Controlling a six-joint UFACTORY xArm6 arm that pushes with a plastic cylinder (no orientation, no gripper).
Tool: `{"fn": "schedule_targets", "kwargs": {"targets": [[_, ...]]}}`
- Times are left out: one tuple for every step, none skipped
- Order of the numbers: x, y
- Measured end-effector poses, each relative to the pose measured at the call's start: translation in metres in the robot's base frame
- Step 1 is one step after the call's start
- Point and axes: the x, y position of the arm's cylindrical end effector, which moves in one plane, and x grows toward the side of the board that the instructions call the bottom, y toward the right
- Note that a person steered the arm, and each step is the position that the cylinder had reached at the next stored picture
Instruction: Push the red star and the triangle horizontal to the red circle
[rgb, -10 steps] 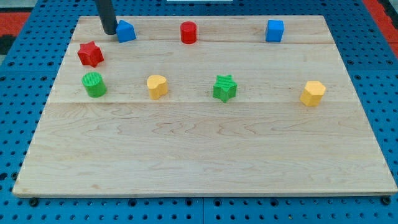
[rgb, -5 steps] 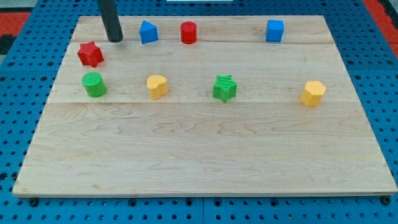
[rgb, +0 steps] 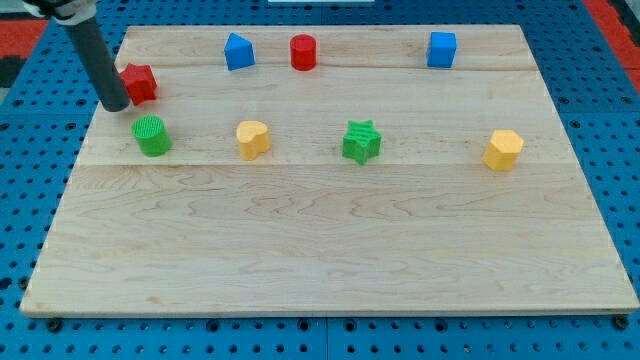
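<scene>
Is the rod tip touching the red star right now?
Cannot tell. In the camera view my tip sits at the red star's lower left edge, the rod overlapping it with no visible gap, but one view cannot confirm contact.

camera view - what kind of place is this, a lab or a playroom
Most likely a robotics lab bench. A wooden board lies on a blue perforated mounting surface, and my tip sits just left of the red star among small coloured blocks.

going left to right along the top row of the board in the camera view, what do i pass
my tip → red star → blue triangle → red circle → blue cube
</scene>
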Motion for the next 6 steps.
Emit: {"fn": "schedule_targets", "kwargs": {"targets": [[-0.026,-0.003],[-0.023,0.017],[-0.011,0.016],[-0.019,0.037],[-0.026,0.056],[-0.045,0.056]]}}
